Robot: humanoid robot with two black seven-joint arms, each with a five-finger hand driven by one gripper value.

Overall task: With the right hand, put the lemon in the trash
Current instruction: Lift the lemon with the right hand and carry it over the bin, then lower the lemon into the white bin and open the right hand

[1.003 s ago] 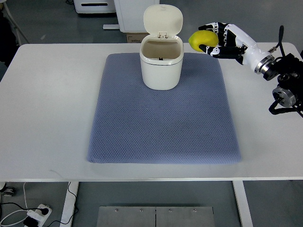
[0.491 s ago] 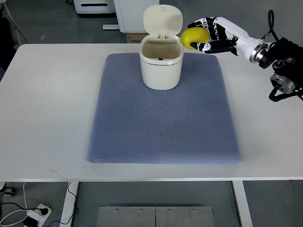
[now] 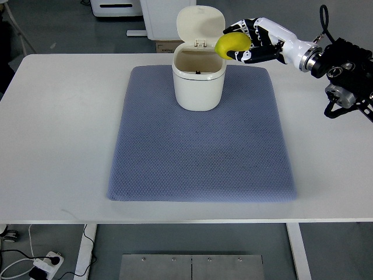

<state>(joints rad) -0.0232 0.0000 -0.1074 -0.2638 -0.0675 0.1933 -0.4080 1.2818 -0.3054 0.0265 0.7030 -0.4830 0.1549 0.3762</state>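
Note:
A yellow lemon [image 3: 231, 45] is held in my right hand [image 3: 246, 42], whose black-and-white fingers curl around it. The hand hangs in the air at the right rim of the cream trash bin [image 3: 198, 86], slightly above it. The bin stands at the back of a blue-grey mat [image 3: 201, 149], and its hinged lid [image 3: 200, 23] is tipped up and back, leaving the dark inside exposed. My right arm [image 3: 344, 70] reaches in from the right edge. My left arm does not show.
The mat lies on a white table [image 3: 58, 128]. Behind the table stand a white cabinet [image 3: 157, 14] and a cardboard box [image 3: 166, 45]. On the floor at the lower left lie a power strip [image 3: 45, 263] and cables.
My right hand has carried the lemon a little leftward, from just right of the bin to its right rim. The bin and mat have not moved.

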